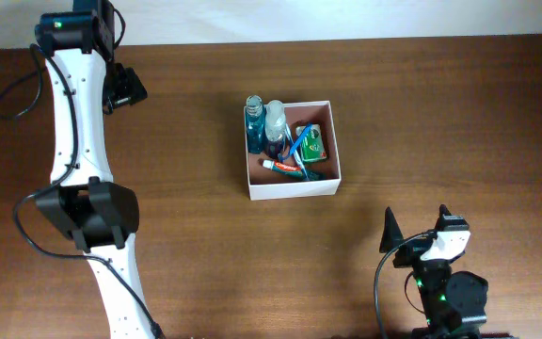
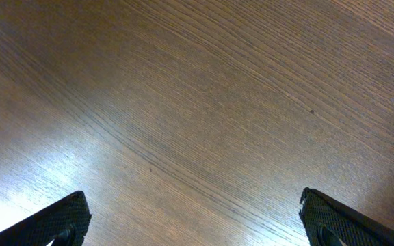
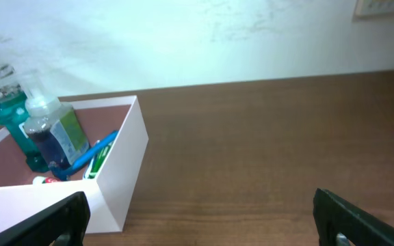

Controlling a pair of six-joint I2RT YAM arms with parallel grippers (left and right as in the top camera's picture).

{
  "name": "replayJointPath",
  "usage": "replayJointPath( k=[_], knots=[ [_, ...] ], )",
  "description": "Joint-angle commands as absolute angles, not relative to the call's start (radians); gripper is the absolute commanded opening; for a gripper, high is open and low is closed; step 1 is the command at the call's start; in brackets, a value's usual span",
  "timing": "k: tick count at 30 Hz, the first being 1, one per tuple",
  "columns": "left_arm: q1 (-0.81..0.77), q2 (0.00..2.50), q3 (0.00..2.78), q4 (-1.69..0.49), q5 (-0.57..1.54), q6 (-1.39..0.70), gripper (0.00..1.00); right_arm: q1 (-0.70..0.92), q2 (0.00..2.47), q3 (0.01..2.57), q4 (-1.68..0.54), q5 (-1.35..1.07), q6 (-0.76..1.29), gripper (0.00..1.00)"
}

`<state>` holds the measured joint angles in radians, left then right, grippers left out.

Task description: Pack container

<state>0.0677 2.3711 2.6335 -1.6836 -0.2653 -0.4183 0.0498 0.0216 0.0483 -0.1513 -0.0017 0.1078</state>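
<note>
Square container (image 1: 294, 186) sits mouth up mid-surface (image 1: 459, 113). It has no real long axis, and its walls are turned slightly off the surface edge. Inside: one teal bottle (image 1: 253, 118), one clear spray bottle (image 1: 276, 121), one green packet (image 1: 311, 143), one toothpaste tube (image 1: 285, 168), one blue toothbrush (image 1: 298, 149). Open wood all round the container. Left end effector (image 1: 123, 87) is well left of the container, jaws wide, holding nothing. Right end effector (image 1: 418, 228) is below-right of it in the overhead view, also wide and empty.

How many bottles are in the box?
2: a teal bottle in the box's far left corner and a clear spray bottle right beside it. Others could be hidden beneath.
</note>
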Motion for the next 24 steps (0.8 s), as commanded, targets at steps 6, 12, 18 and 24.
replayJointPath(
  k=[6,12,18,24],
  knots=[
    [0.070,2.341,2.632,-1.684,-0.265,-0.410,0.99,0.043,0.003,0.038,-0.149,-0.015,0.083,0.99],
    [0.070,2.341,2.632,-1.684,-0.265,-0.410,0.99,0.044,0.003,0.038,-0.149,-0.015,0.083,0.99],
    [0.068,2.341,2.632,-1.684,-0.265,-0.410,0.99,0.044,0.003,0.038,-0.149,-0.015,0.082,0.99],
    [0.079,2.287,2.632,-1.670,-0.232,-0.410,0.99,0.044,0.003,0.038,-0.149,-0.015,0.082,0.99]
  ],
)
